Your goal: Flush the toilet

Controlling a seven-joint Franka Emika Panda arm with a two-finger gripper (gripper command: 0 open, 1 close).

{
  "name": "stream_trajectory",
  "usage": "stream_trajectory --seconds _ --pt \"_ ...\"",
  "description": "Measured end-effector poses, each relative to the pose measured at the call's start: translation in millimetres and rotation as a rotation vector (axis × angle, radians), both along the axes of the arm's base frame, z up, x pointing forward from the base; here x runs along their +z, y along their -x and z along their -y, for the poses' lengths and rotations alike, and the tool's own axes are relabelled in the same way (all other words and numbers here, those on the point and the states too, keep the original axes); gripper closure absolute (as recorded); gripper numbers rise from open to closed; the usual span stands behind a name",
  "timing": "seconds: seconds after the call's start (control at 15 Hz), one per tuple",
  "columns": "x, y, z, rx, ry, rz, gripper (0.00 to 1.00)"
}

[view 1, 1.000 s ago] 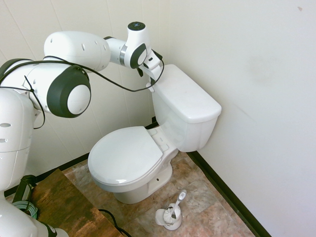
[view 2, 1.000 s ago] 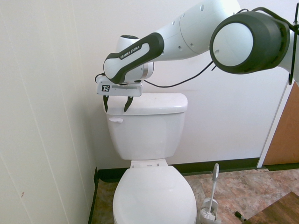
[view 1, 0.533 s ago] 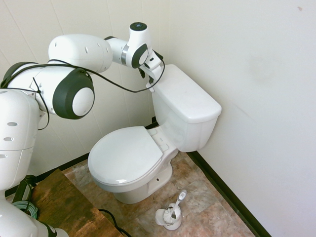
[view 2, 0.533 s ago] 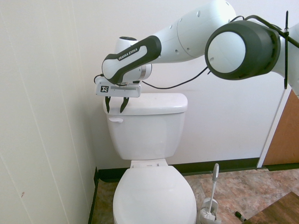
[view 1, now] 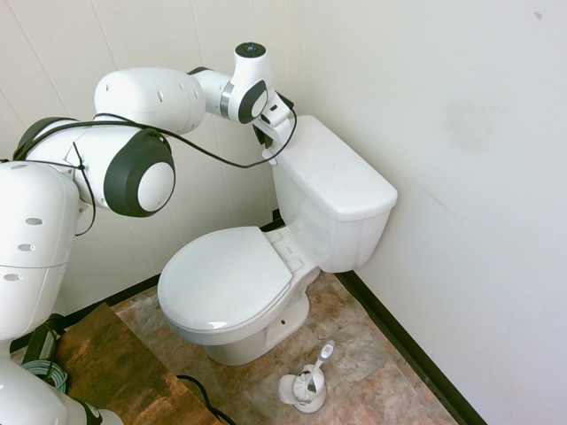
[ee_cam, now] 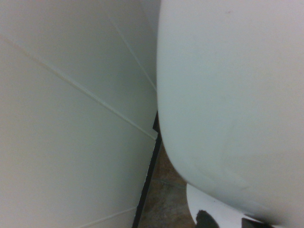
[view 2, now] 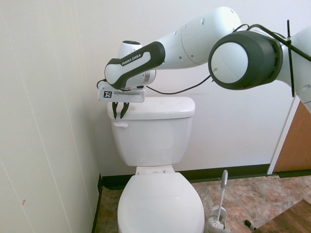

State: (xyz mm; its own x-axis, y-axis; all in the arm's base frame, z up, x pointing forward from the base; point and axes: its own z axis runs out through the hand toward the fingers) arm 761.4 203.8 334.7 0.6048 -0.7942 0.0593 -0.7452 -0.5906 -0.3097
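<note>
The white toilet (view 1: 332, 190) stands in the corner with its seat lid down; its tank (view 2: 153, 133) faces the second exterior view. The small white flush lever (view 2: 120, 124) sits on the tank's front, at the upper corner nearest the side wall. My gripper (view 2: 119, 115) hangs just above that lever, at the corner of the tank lid, pointing down. Its dark fingers (view 2: 114, 110) are drawn nearly together with nothing between them. In the first exterior view the gripper (view 1: 268, 146) sits between the wall and the tank. The wrist view shows the tank (ee_cam: 228, 95) blurred and close.
A white toilet brush in its holder (view 1: 306, 385) stands on the tiled floor beside the bowl, also seen in the second exterior view (view 2: 218, 218). The panelled side wall (view 2: 48, 121) is close to the tank. A wooden board (view 1: 106, 363) lies on the floor.
The fingers have closed from wide apart to nearly touching. The gripper has shifted slightly towards the tank's corner above the lever.
</note>
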Motion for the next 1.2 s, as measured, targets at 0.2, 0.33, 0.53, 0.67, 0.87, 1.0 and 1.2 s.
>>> stream_trajectory --seconds 0.2,0.33,0.53,0.67,0.87,1.0,1.2 --pt "-9.2 -3.1 -1.2 0.001 0.001 -0.006 1.0" --pt "-19.9 -4.8 -3.2 0.002 0.002 -0.014 1.0" --pt "-37.1 -7.6 -4.7 0.002 0.002 -0.026 1.0" --pt "-45.3 -9.0 -4.8 0.0 0.001 -0.032 1.0" --pt "-52.7 -11.3 -5.1 -0.002 0.001 -0.034 1.0" --pt "-52.0 -11.5 -5.2 -0.002 0.0 -0.036 1.0" --pt "-48.6 -11.5 -6.2 -0.004 -0.001 -0.033 1.0"
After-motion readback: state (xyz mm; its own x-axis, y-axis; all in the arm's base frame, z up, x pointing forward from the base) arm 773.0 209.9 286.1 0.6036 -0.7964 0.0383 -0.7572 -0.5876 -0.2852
